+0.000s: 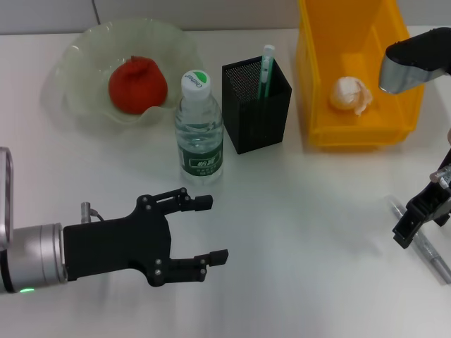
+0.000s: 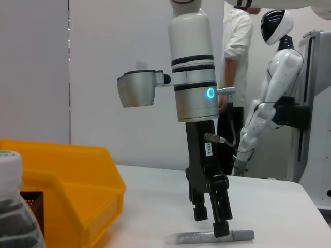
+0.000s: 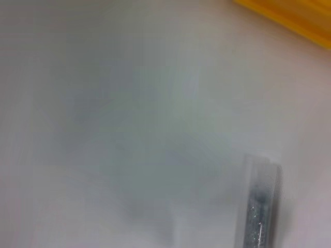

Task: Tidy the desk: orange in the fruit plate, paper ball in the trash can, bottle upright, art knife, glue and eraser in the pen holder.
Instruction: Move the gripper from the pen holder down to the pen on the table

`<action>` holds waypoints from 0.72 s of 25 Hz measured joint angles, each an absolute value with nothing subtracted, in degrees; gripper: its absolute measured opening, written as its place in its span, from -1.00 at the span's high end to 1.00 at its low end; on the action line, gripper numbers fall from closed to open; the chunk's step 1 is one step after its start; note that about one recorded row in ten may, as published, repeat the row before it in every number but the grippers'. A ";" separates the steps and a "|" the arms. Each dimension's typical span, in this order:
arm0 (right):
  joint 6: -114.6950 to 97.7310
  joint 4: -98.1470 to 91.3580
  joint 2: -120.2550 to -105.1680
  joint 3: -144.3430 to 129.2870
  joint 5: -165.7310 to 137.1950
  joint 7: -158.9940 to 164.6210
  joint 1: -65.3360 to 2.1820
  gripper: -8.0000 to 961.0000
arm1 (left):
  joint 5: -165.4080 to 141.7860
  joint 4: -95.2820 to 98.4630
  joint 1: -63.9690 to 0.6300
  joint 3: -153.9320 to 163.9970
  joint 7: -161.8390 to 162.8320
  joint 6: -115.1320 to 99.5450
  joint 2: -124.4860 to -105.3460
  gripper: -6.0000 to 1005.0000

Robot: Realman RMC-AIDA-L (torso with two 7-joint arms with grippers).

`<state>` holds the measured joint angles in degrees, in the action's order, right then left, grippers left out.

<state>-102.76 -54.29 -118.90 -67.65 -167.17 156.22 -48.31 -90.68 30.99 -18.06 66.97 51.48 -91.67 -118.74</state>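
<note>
White desk: glue lies flat beneath right claw.

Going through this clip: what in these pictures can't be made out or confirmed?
- Pen holder contents: the head view shows only a green-white stick poking out; the mesh hides the rest, so eraser unconfirmed.
- Grey tube on the desk under the right gripper: cut off by the head view's edge, blurred in the right wrist view.
- Right gripper's contact with it: unclear.
- Left gripper: open, idle.
</note>
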 joint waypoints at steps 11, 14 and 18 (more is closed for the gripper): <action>-102.31 -53.61 -119.00 -67.81 -167.19 156.41 -48.28 -0.53 | -90.70 30.59 -18.63 67.06 51.41 -91.71 -118.74 -0.60; -102.30 -53.31 -119.00 -67.82 -167.19 156.34 -48.29 -0.51 | -90.70 30.59 -18.63 67.06 51.41 -91.72 -118.74 -0.60; -102.29 -52.87 -119.01 -67.85 -167.17 156.20 -48.32 -0.16 | -90.71 30.58 -18.63 67.06 51.41 -91.71 -118.74 -0.60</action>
<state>-102.29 -52.87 -119.01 -67.85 -167.17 156.20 -48.32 -90.71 30.58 -18.63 67.06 51.41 -91.71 -118.74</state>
